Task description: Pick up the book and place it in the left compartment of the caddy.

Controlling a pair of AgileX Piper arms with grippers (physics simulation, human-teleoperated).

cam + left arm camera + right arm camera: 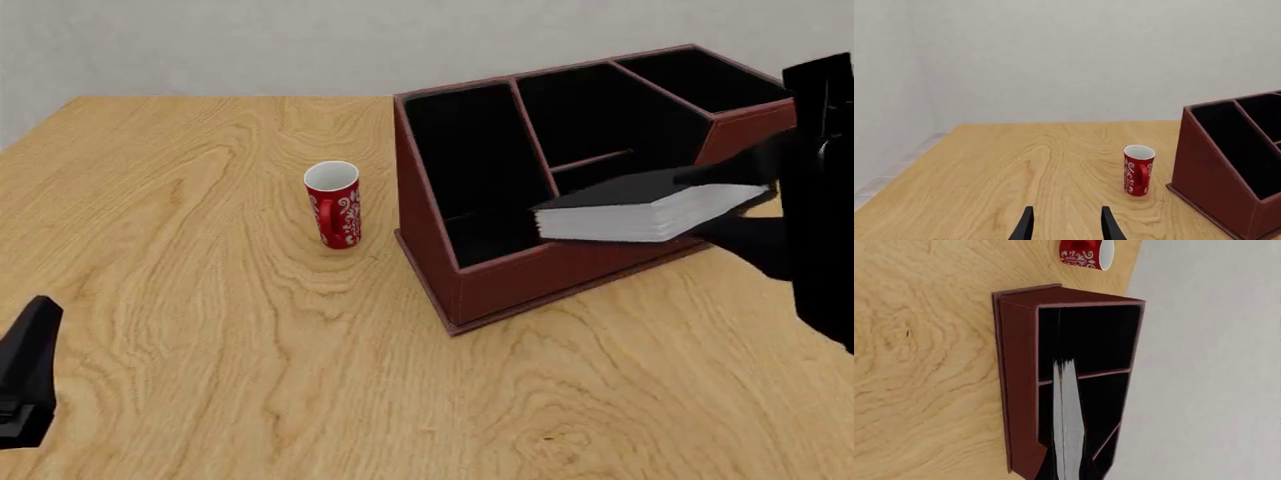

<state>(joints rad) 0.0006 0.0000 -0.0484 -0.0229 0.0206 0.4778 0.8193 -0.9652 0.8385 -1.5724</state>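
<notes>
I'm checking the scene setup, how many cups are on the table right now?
1. The red cup stands upright on the table, just left of the caddy and apart from it. Another could hide behind the caddy.

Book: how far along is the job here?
Pickup is done: the right gripper holds the book flat in the air, over the caddy front. Still left: carrying it across to the left compartment, which is empty, and releasing. The left gripper idles open.
</notes>
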